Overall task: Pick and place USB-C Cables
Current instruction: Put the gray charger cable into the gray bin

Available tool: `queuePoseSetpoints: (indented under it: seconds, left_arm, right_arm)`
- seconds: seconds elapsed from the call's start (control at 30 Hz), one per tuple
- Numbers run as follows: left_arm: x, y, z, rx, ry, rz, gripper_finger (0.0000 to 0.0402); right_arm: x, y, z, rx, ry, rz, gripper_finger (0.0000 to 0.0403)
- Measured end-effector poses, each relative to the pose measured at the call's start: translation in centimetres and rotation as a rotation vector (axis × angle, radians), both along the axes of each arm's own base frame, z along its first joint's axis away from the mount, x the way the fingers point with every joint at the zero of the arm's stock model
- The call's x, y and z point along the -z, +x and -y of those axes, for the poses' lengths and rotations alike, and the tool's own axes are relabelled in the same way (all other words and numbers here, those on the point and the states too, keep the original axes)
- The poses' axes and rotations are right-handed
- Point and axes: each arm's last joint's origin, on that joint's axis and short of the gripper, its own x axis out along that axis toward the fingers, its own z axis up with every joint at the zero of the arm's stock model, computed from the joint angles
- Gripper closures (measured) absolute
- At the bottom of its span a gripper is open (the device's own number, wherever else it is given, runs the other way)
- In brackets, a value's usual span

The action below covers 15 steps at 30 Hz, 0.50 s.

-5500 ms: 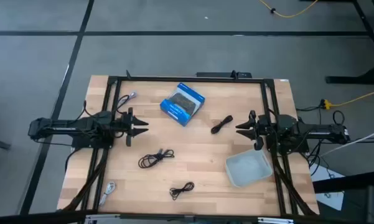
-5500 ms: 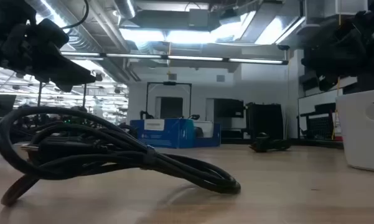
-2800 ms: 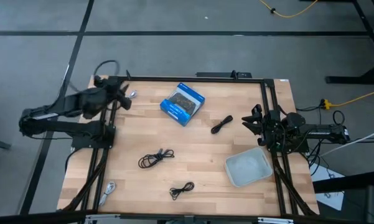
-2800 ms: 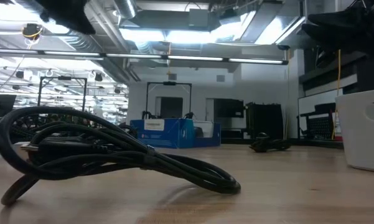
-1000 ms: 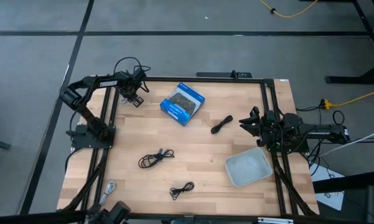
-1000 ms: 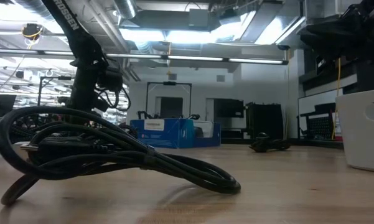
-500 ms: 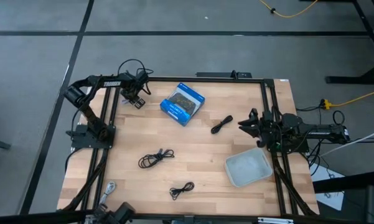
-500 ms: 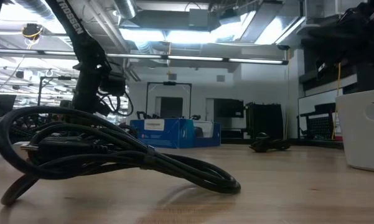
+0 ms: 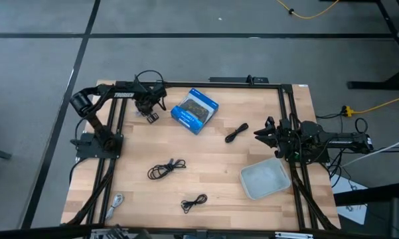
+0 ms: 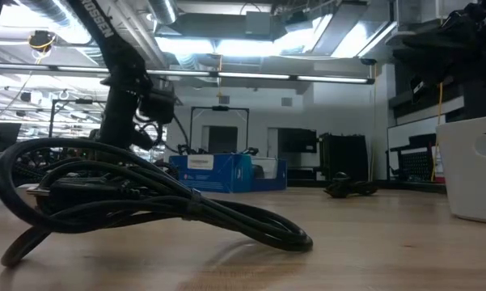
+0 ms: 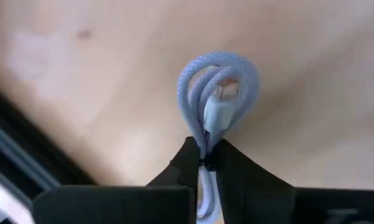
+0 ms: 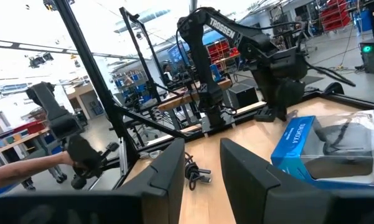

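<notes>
Nearest edge of the surface: one pale grey-white cable lies at the near left, just beside the frame rail; a small black coil sits near centre, and a second black coil a little farther in. All look thin, light and limp; judged likely to flop and trail when lifted, so best pinched across the bunched strands of a coil rather than by a plug end. The white bin stands at the near right, presumably the drop point. Just beyond it the right gripper hovers at the right edge, fingers parted with nothing between them. A third black cable lies just left of that gripper, within easy reach. The blue box sits far centre and is not a target; it stands between the far-left corner and the bin, so a carry across should clear it. At the far left, the left gripper is pinched tight on a pale braided cable loop, held at the neck of the loop, which hangs clear above the wood with its plug folded inside. The grip looks narrow; the smooth braid may slip if swung fast.
</notes>
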Motion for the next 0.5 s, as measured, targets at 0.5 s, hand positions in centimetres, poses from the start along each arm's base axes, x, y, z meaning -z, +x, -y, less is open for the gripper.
queuePoseSetpoints:
  seconds: [0.5]
  left_arm:
    - [-15.0,8.0,6.6,0.239,0.383,0.798,0.0385]
  right_arm:
    - [-0.1,0.0,0.2,0.079,0.009,0.011,0.0297]
